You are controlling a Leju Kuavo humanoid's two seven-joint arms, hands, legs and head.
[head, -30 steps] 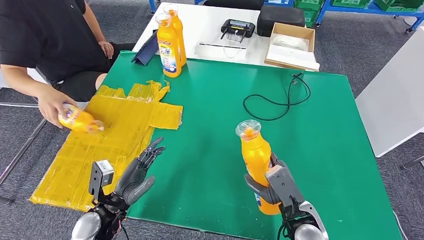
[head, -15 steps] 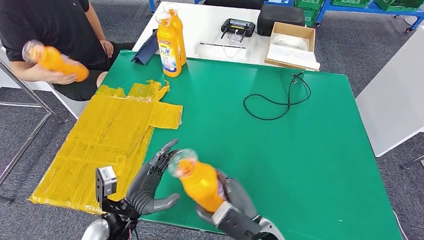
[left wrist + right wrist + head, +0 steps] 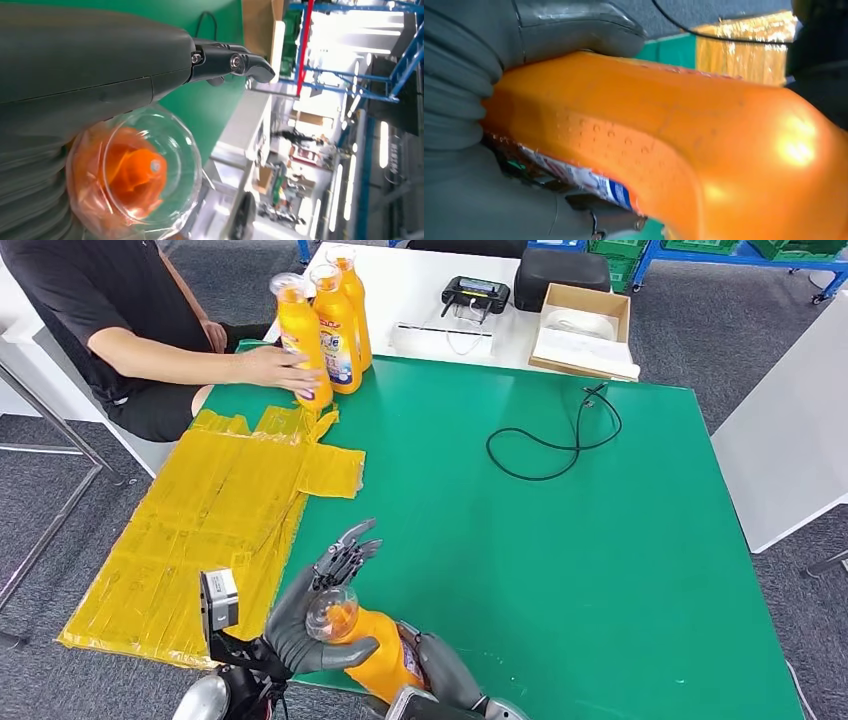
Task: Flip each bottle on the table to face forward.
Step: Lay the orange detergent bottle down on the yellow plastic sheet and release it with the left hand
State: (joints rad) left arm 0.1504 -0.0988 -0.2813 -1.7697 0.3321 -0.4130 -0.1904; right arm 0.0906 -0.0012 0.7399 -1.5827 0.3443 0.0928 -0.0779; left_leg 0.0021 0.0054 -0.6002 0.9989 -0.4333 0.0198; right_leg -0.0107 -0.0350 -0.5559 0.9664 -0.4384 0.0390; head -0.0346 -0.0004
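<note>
A green tabletop is filling the scene, with grey carpet showing around it. A white table is standing at the far side, and blue shelving is lining the far right.

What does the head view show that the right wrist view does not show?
Head view alone: the left hand at the held bottle's clear cap, a person's hand on one of three upright bottles, the black cable. Right wrist view alone: droplets on the bottle's side and its label edge. Both: the orange bottle gripped by the right hand, and the yellow sheet.
</note>
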